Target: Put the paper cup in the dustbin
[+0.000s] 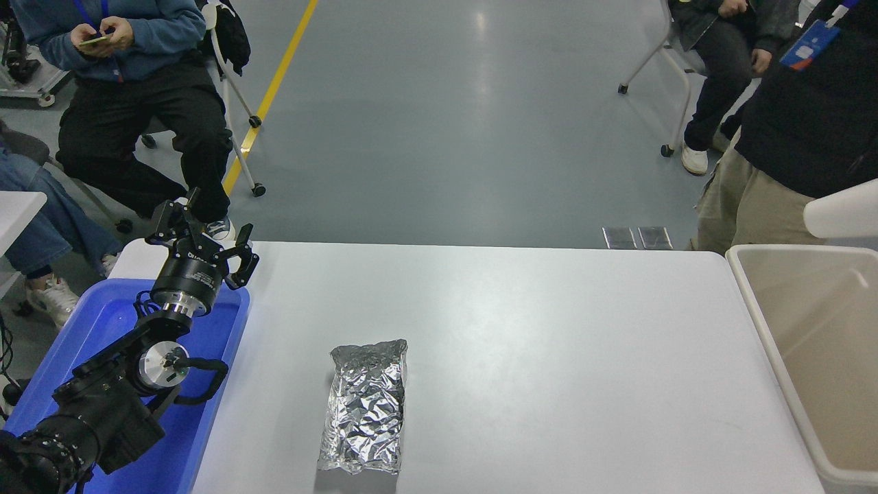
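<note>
The white paper cup (844, 213) lies on its side in the air at the right edge of the picture, above the far end of the dustbin (809, 329). Only its bottom part shows; its mouth is cut off by the picture edge. The dustbin is a large beige bin with a white rim at the table's right side, and what shows of its inside is bare. My right gripper is out of view past the right edge. My left gripper (199, 230) is parked open over the blue tray at the lower left.
A crinkled silver foil bag (365, 406) lies near the table's front middle. A blue plastic tray (103, 322) sits at the left edge under my left arm. People sit or stand at the far left and far right behind the table.
</note>
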`<action>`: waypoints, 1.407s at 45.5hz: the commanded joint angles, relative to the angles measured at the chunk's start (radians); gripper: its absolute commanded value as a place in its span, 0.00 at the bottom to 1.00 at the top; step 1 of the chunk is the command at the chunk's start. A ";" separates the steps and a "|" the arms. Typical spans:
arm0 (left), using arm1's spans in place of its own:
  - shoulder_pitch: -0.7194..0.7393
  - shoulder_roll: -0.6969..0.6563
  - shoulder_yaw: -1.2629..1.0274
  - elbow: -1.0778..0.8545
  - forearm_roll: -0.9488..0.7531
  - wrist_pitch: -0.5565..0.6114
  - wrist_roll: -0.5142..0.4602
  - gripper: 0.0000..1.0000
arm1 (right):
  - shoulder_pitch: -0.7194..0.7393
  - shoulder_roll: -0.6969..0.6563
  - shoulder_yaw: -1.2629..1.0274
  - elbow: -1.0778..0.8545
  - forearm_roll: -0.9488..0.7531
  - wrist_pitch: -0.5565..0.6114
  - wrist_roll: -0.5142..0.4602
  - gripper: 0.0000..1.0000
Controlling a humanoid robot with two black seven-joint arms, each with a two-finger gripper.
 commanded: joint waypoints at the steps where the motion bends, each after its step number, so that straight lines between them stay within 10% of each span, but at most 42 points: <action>1: 0.000 0.000 0.000 0.000 0.000 0.000 0.000 1.00 | -0.192 0.092 0.001 -0.196 0.258 -0.035 -0.005 0.00; 37: 0.000 0.000 0.000 0.000 -0.001 0.000 0.000 1.00 | -0.513 0.571 0.219 -0.694 0.609 -0.141 -0.152 0.00; 64: 0.000 0.000 0.000 0.000 -0.001 0.000 0.000 1.00 | -0.527 0.618 0.320 -0.704 0.609 -0.219 -0.203 0.00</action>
